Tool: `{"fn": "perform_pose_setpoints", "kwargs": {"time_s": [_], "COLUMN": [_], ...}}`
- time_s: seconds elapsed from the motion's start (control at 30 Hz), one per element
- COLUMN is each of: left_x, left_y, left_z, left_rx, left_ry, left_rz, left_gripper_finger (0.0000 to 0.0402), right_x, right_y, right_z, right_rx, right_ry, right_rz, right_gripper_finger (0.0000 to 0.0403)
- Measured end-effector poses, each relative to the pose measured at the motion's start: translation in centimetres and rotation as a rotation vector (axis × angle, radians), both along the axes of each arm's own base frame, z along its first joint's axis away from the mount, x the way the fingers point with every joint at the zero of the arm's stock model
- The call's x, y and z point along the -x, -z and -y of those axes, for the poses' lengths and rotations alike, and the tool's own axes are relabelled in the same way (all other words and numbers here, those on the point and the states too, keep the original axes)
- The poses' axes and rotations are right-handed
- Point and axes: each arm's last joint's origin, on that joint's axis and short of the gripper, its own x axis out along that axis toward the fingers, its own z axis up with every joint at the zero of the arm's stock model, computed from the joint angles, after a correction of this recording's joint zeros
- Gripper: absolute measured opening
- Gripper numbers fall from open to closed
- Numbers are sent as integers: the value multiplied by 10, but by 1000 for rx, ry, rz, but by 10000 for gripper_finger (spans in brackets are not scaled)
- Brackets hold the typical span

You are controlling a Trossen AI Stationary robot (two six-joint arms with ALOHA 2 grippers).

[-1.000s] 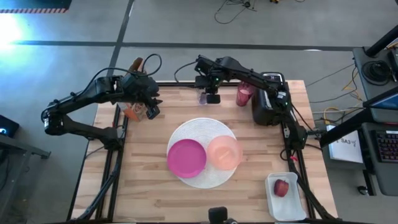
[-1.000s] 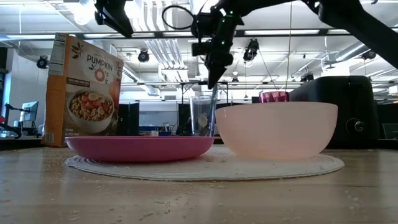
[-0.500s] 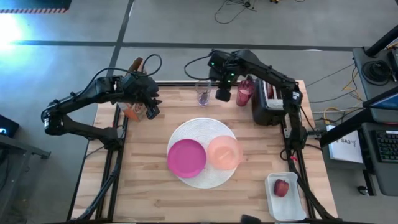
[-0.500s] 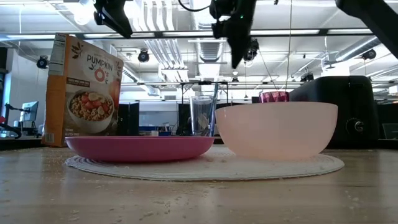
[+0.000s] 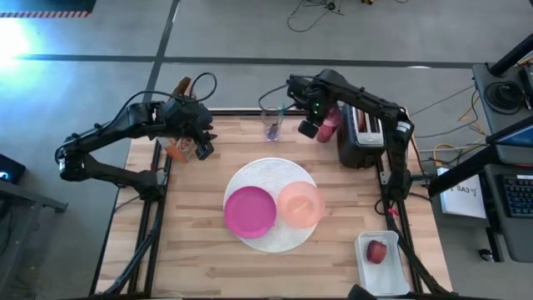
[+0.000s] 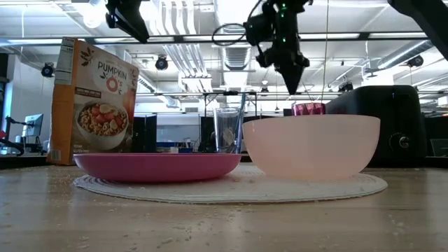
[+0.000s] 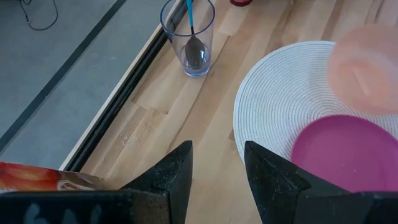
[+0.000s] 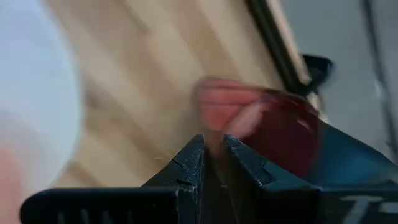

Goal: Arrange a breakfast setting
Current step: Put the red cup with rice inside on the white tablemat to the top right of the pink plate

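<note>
A round white woven mat (image 5: pixel 271 171) lies mid-table with the magenta plate (image 5: pixel 250 211) and the peach bowl (image 5: pixel 301 204) resting on it. At the far edge a clear glass (image 7: pixel 188 37) stands upright with the teal-handled spoon (image 7: pixel 194 46) inside, head down. The pink tumbler (image 5: pixel 329 125) stands to its right. My right gripper (image 5: pixel 308 129) hangs shut just above and beside the tumbler (image 8: pixel 273 124), pointing down with nothing in it. My left gripper (image 7: pixel 217 168) hovers open and empty over the far left, near the cereal box (image 6: pixel 98 101).
A black toaster (image 5: pixel 360 137) stands at the far right, next to the tumbler. A white tray (image 5: pixel 385 279) at the near right holds a small red fruit (image 5: pixel 377 251). Crumbs lie scattered on the wooden table (image 6: pixel 210 224).
My right gripper has gone from over the clear glass toward the table's right edge, rolling its wrist, and now hangs by the pink tumbler. The spoon stays standing in the glass.
</note>
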Motion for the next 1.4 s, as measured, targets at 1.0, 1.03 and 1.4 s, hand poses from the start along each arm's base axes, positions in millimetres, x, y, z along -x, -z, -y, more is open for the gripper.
{"fn": "perform_pose_setpoints", "kwargs": {"time_s": [1.0, 1.03, 1.4], "left_x": [0, 0, 0], "left_y": [0, 0, 0], "left_z": [0, 0, 0], "left_rx": [-6, -6, -8], "left_ry": [9, 9, 11], "left_rz": [-5, -5, -7], "left_gripper_finger": [129, 129, 129], "right_x": [16, 16, 25], "right_y": [19, 20, 43], "right_z": [-3, -2, 19], "right_rx": [-32, -30, -43], "right_ry": [48, 55, 135], "right_rz": [-74, -70, -89], "right_gripper_finger": [147, 148, 143]}}
